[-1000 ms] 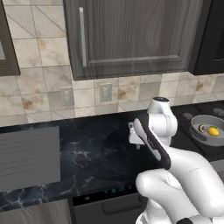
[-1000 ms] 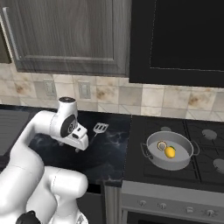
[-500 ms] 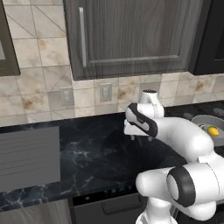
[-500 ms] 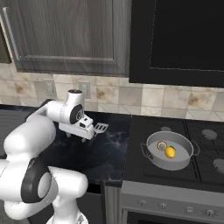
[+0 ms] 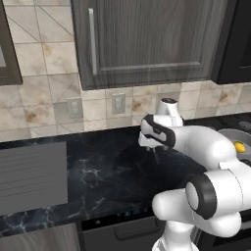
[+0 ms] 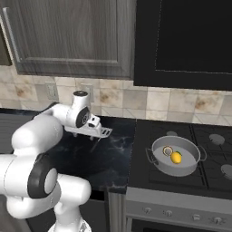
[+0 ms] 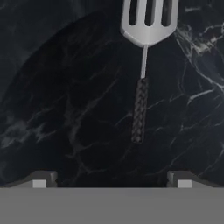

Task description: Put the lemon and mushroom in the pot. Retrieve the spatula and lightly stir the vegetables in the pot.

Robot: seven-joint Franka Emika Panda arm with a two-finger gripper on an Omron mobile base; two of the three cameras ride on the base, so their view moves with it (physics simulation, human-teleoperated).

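End effector is hanging wide open, empty, above the spatula lying flat on the dark surface, lining up for a handle grab. Lemon and mushroom are sitting in the pot, awaiting stirring.

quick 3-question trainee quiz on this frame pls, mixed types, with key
1. True or false: the lemon lies inside the pot.
2. The spatula lies on: A) the stove, B) the dark marble counter, C) inside the pot.
3. Fill in: the jaws of the gripper, seen in the hand view above the spatula's handle, stand ____.

Key: 1 true; 2 B; 3 open, holding nothing.
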